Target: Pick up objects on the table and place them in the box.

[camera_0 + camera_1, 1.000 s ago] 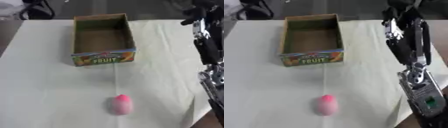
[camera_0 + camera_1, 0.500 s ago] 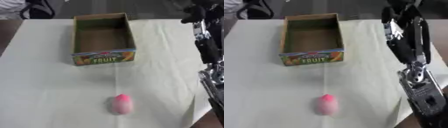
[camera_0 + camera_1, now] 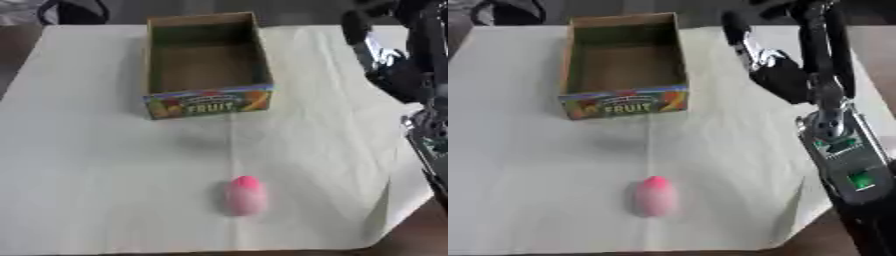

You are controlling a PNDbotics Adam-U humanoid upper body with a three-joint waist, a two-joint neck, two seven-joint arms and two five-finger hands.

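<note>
Your right arm [image 3: 798,75] has swung inward at the upper right, its hand's opening unreadable, while the pink object [image 3: 654,196] stays low in the frame on the counter [image 3: 527,165], below the empty box [image 3: 623,65].

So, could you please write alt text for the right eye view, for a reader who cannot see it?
A pink object lies alone on a pale-covered table, nearer the camera than an open cardboard box labelled FRUIT, whose visible inside looks empty. The robot's black and silver right arm reaches in along the right side, above the table and touching neither.
</note>
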